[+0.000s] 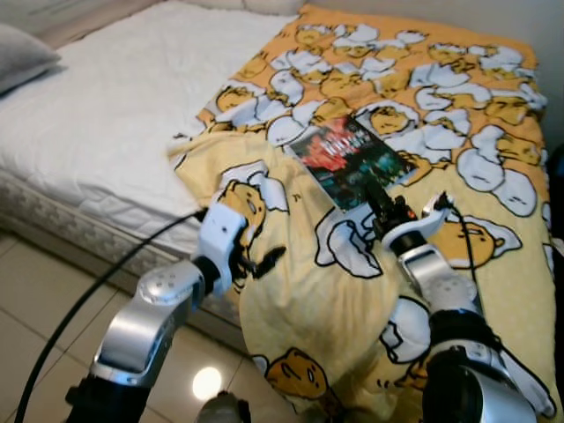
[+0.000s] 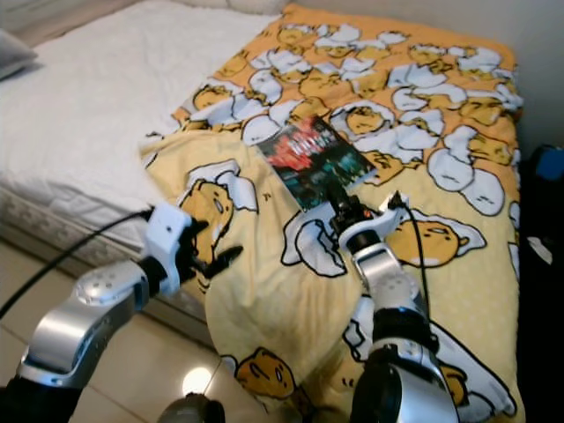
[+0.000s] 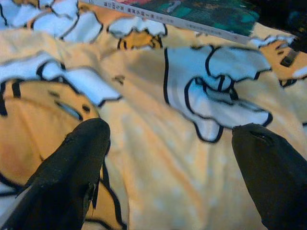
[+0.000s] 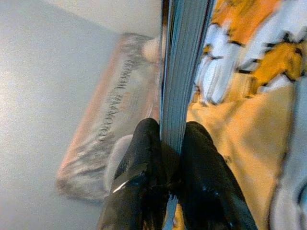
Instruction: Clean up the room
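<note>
Right claw grips the book above the bed; left claw hangs open at the blanket's edge.

Head views: the book (image 1: 350, 160) is held above the yellow blanket (image 1: 458, 106) near the white mattress (image 1: 115, 106), tiled floor (image 1: 35, 291) below. The right claw (image 1: 381, 204) reaches forward, pinching its near corner.
Left wrist view: the left claw (image 3: 168, 158) is spread wide over the blanket.
Right wrist view: fingers (image 4: 144, 163) clamp the book's page edge.

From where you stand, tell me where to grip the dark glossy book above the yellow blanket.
Take the dark glossy book by its near corner, from the robot's side. It is held up off the blanket, and that edge is exposed. The right gripper is already shut across its page edge there.
</note>
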### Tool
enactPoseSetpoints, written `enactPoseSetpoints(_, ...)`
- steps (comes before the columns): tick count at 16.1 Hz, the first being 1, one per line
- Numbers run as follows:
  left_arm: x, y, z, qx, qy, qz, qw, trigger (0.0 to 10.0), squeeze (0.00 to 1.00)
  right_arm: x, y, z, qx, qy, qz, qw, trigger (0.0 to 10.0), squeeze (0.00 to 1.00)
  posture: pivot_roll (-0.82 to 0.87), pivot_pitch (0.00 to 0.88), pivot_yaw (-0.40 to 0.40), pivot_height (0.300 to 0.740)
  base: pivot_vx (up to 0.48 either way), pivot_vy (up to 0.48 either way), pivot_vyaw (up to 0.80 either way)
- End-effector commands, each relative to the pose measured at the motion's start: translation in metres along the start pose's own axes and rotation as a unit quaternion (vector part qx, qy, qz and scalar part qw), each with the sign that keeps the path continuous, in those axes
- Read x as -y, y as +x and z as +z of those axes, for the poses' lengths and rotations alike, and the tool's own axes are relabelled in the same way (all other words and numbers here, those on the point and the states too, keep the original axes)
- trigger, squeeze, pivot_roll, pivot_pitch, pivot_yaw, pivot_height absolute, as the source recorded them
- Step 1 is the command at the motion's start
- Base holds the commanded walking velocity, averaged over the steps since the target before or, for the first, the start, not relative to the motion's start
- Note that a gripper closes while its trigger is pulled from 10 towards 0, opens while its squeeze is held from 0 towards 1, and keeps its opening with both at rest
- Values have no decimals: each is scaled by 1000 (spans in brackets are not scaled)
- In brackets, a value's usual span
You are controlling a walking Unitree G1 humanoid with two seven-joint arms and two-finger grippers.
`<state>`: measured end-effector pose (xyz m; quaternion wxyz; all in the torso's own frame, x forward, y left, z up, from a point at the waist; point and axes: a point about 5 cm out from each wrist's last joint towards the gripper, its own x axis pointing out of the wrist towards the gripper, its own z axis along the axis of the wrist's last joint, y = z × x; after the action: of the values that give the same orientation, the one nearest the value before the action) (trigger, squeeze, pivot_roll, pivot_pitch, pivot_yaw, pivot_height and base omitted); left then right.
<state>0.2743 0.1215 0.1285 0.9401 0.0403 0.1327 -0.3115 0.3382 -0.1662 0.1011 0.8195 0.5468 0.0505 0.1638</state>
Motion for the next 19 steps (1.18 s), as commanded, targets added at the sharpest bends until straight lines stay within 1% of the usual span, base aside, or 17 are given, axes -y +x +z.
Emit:
enactPoseSetpoints(1,1,2,2,10,-12,-1,1000,10000,910,-15,2,9,6,3,44,999,0,0,-8,0,16,740,0,0,0)
enactPoseSetpoints(2,3,5,7,27,-31,-6,999,10000,910,-26,-8,16,-1,-7,72,997,0,0,-15,0,12,740,0,0,0)
enactPoseSetpoints(5,2,6,7,33,-40,-2,999,10000,914,-36,-19,18,-14,-30,88,996,0,0,-27,0,4,740,0,0,0)
enactPoseSetpoints(6,3,6,7,39,-49,-1,998,10000,914,-37,-22,19,-17,-26,95,995,0,0,-31,0,-6,740,0,0,0)
enactPoseSetpoints(7,4,6,10,56,-73,-1,996,10000,914,-38,-27,19,-22,-21,99,995,0,0,-31,0,-16,740,0,0,0)
enactPoseSetpoints(9,2,6,20,97,-145,-12,985,10000,918,-44,-34,13,-46,-31,116,992,0,0,-40,0,-11,740,0,0,0)
enactPoseSetpoints(10,1,5,21,102,-154,-15,983,10000,945,-46,-34,12,-49,-33,120,991,0,0,-40,0,-10,740,0,0,0)
enactPoseSetpoints(11,-4,4,28,125,-172,-24,977,10000,1000,-52,-35,10,-62,-47,132,988,0,0,-30,0,-15,740,0,0,0)
enactPoseSetpoints(13,-11,2,36,146,-183,-26,972,10000,1000,-59,-36,7,-79,-56,152,984,0,0,-23,0,-16,740,0,0,0)
enactPoseSetpoints(14,-13,2,39,157,-196,-36,967,10000,1000,-64,-37,4,-90,-60,163,981,0,0,-21,0,-15,740,0,0,0)
enactPoseSetpoints(15,-12,4,44,177,-234,-57,954,10000,1000,-69,-38,-1,-102,-56,180,977,0,0,-19,0,-12,740,0,0,0)
enactPoseSetpoints(16,-8,10,46,199,-300,-87,929,10000,1000,-75,-38,-5,-106,-49,195,974,0,0,-17,0,-10,740,0,0,0)
enactPoseSetpoints(17,-3,14,47,206,-330,-111,915,10000,1000,-77,-38,-7,-107,-44,201,973,0,0,-19,0,-8,740,0,0,0)
enactPoseSetpoints(18,-2,15,47,207,-338,-118,910,10000,1000,-78,-38,-7,-107,-43,203,972,0,0,-19,0,-8,740,0,0,0)
enactPoseSetpoints(19,4,21,46,210,-357,-131,901,10000,988,-80,-37,-9,-107,-40,209,971,0,0,-25,0,-4,740,0,0,0)
